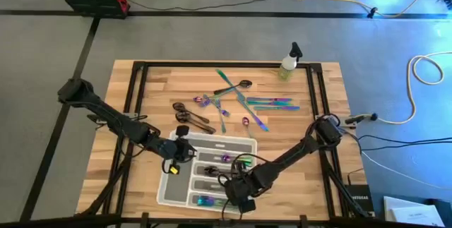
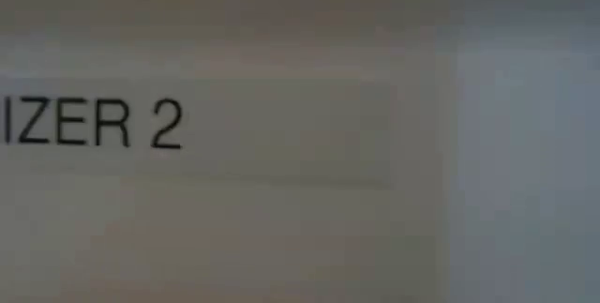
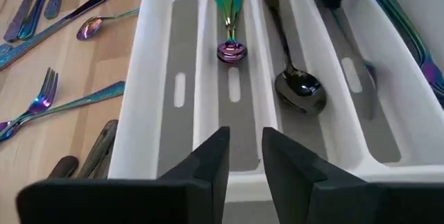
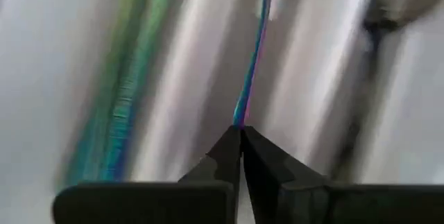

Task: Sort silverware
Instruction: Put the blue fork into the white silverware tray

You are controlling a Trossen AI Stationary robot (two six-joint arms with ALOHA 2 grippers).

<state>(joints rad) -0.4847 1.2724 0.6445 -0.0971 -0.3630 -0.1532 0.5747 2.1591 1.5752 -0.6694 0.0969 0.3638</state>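
Right gripper [image 4: 241, 132] clamped on a thin iridescent utensil [image 4: 255, 57] over the tray [image 1: 185, 142].
Slim, stiff, slippery metal: grip mid-handle; left gripper [image 3: 244, 156] waits, fingers slightly apart, at the tray's edge.

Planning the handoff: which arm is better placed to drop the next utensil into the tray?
Right. The right gripper is shut on a thin iridescent utensil over the translucent white compartment tray. The left gripper hovers empty at the tray's edge.

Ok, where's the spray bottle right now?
In the high view the spray bottle stands at the table's far edge, right of centre, just beyond the loose silverware.
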